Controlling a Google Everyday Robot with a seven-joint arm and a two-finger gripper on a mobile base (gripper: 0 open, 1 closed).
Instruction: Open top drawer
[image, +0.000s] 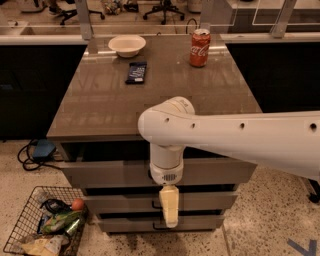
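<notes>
The gripper (169, 207) hangs low before the two narrower drawer fronts (125, 202); whether it is open or closed I cannot tell. Just above, the top drawer (100, 173) stands slightly out under the tabletop (110, 110). The pull seems only partly done, so the next move likely calls for rising and drawing it further.

top drawer (100, 172) handle: mostly hidden behind the arm (240, 134)
hand (169, 206): near side, covering the middle of the lower drawer fronts (120, 202)
arm: cut off at right edge

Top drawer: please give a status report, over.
Gripper hangs before lower drawers, below top drawer front. Drawer appears slightly out. Wire basket on floor at left, not in path.
</notes>
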